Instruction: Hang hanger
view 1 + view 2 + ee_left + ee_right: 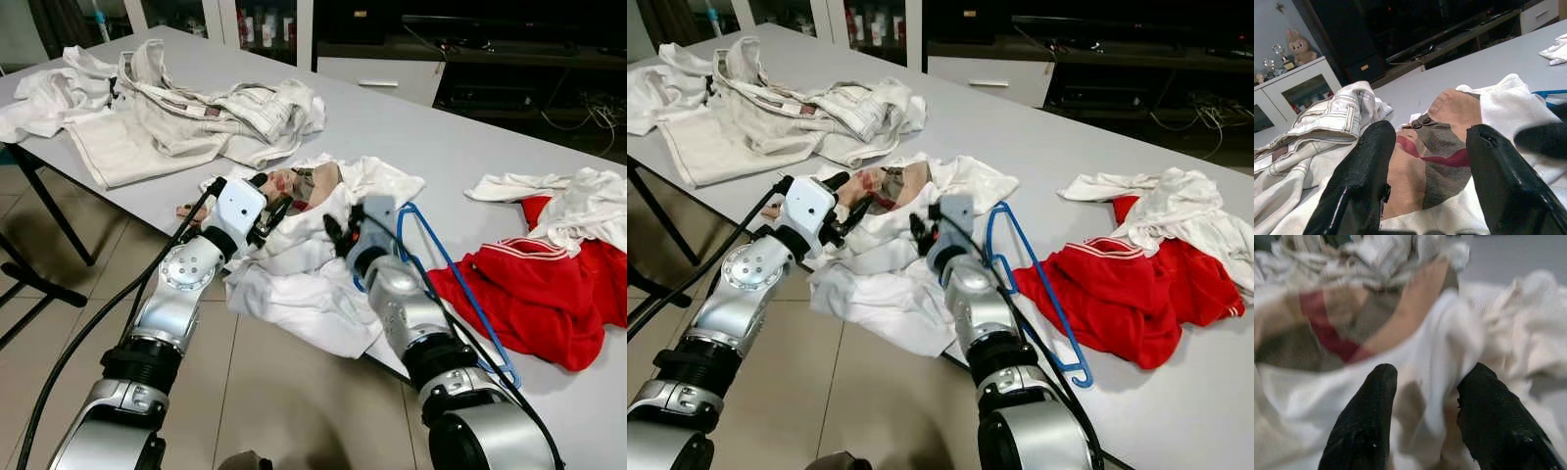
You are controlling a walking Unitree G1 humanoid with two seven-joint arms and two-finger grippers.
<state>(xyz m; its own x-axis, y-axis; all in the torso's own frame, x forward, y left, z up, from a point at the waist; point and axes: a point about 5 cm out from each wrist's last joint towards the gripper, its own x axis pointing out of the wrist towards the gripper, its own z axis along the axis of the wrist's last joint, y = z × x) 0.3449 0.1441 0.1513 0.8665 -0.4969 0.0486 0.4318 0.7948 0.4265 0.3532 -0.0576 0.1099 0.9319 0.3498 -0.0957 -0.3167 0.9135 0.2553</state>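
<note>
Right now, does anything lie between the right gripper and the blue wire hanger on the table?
Nothing visible lies between them. The right gripper is open at the white garment; the blue wire hanger lies uncovered on the grey table, just right of that arm.

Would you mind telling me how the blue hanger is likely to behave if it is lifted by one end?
The blue hanger looks thin and rigid, so it probably lifts as one piece. Being slender, it seems light. Its hook may snag the white garment beside it.
</note>
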